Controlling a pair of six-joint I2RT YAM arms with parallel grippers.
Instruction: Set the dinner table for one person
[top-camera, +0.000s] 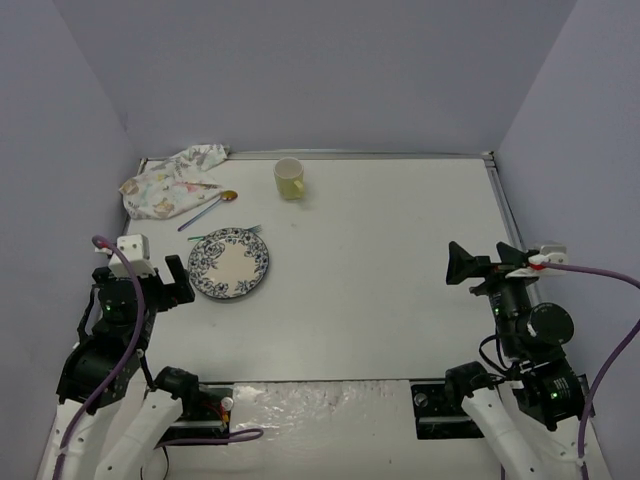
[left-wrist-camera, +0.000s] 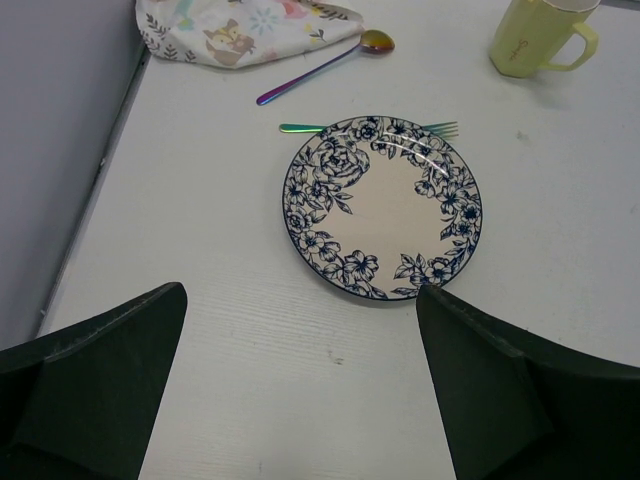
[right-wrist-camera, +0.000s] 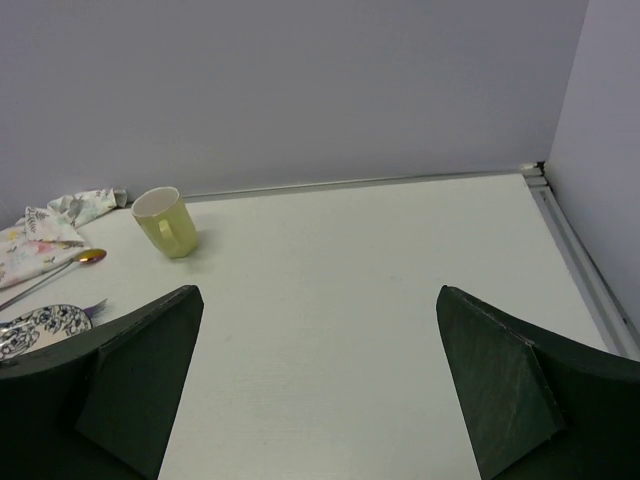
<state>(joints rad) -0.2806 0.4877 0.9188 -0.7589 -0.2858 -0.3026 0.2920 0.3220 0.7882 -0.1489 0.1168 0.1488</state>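
Soft, even overhead light, faint shadows, mild glare on the plate (left-wrist-camera: 383, 208), sharp focus throughout

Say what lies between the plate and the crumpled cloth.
A spoon and a fork, the fork right at the plate; clearest in the left wrist view.

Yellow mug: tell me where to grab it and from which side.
Probably the rim of the mug, from above: it stands upright with its mouth open, so one finger can go inside. Keep off the handle, which points toward the near right.
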